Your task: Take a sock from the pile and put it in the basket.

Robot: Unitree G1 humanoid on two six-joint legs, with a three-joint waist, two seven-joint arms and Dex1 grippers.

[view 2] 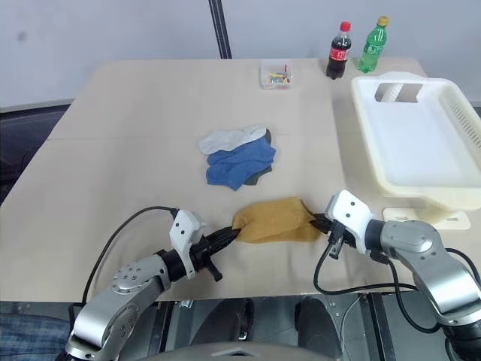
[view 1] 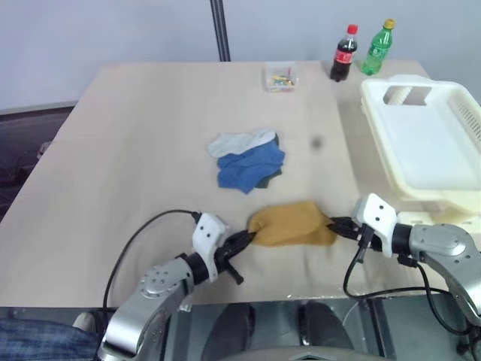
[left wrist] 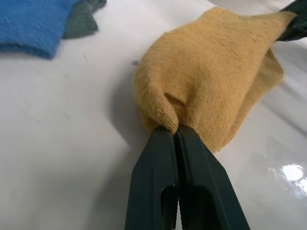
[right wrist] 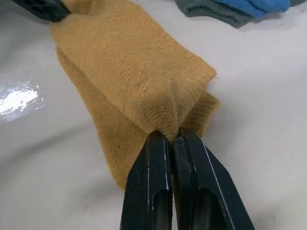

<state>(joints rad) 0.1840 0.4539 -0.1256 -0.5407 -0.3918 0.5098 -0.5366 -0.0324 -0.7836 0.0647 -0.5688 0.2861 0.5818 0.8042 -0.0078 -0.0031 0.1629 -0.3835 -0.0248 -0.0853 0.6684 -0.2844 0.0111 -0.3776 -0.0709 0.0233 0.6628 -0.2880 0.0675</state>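
Beige tabletop (view 1: 150,150) carries all items. Mustard-yellow sock (view 1: 291,223) is stretched between both grippers at the near edge, apart from the pile (view 1: 248,159), which lies just beyond it toward the table's middle. Left gripper (view 1: 252,238) is clamped on one end of the sock, fingers (left wrist: 175,182) pressed together on a fold. Right gripper (view 1: 333,224) pinches the opposite end likewise. Cream-white basket (view 1: 391,162) sits to the right of the sock, near the right gripper, not touching the fabric.
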